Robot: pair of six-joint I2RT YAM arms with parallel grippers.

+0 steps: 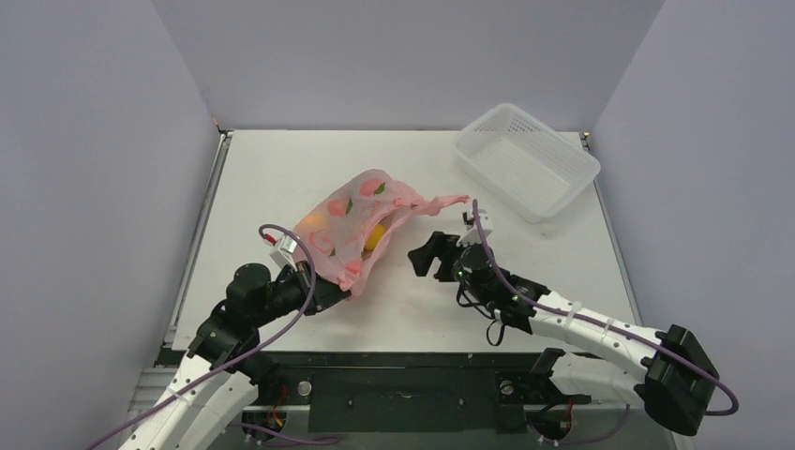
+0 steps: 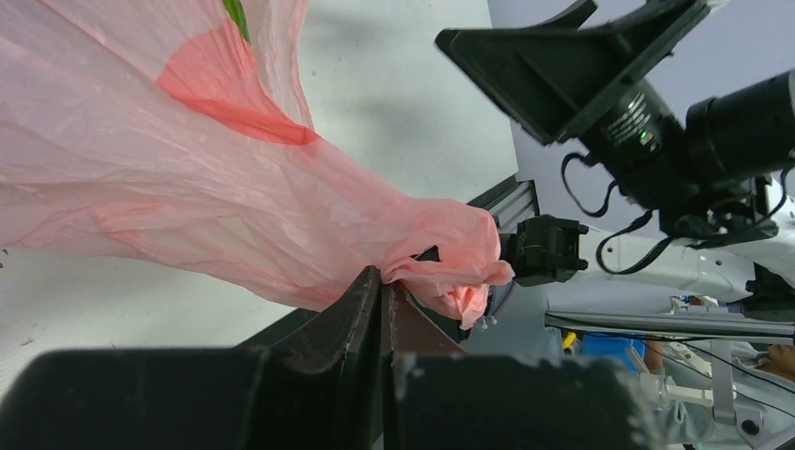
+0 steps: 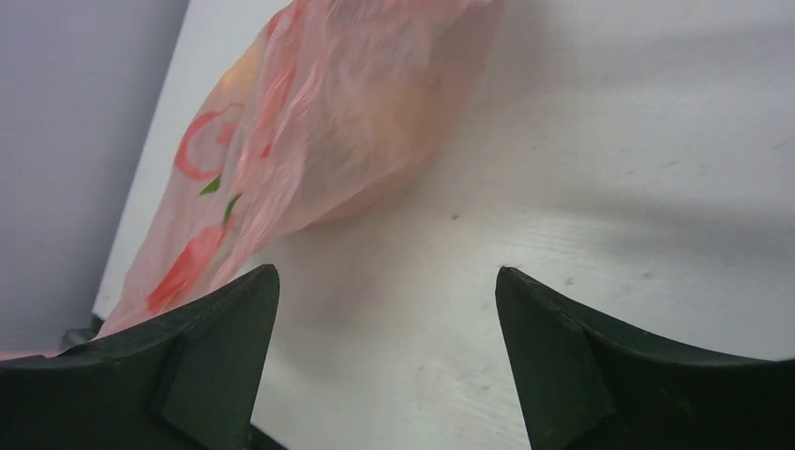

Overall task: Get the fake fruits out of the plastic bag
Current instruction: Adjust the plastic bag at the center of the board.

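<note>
While the left gripper (image 2: 382, 281) clamps the plastic bag (image 1: 361, 220) toward the worktop's (image 1: 281, 169) near edge, the right gripper (image 3: 386, 281) stands wide and empty beside it.

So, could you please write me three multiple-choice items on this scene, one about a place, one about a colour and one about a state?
1. Where on the table does the white basket stand?
A. far right corner
B. near left corner
C. in the middle

2. What colour is the plastic bag?
A. blue
B. pink
C. black

3. How is the right gripper?
A. shut on the bag
B. shut on a fruit
C. open and empty

Answers: 1 A, the overhead view shows it at the far right corner; 2 B, its film is translucent pink; 3 C, its fingers stand apart with nothing between them.
</note>
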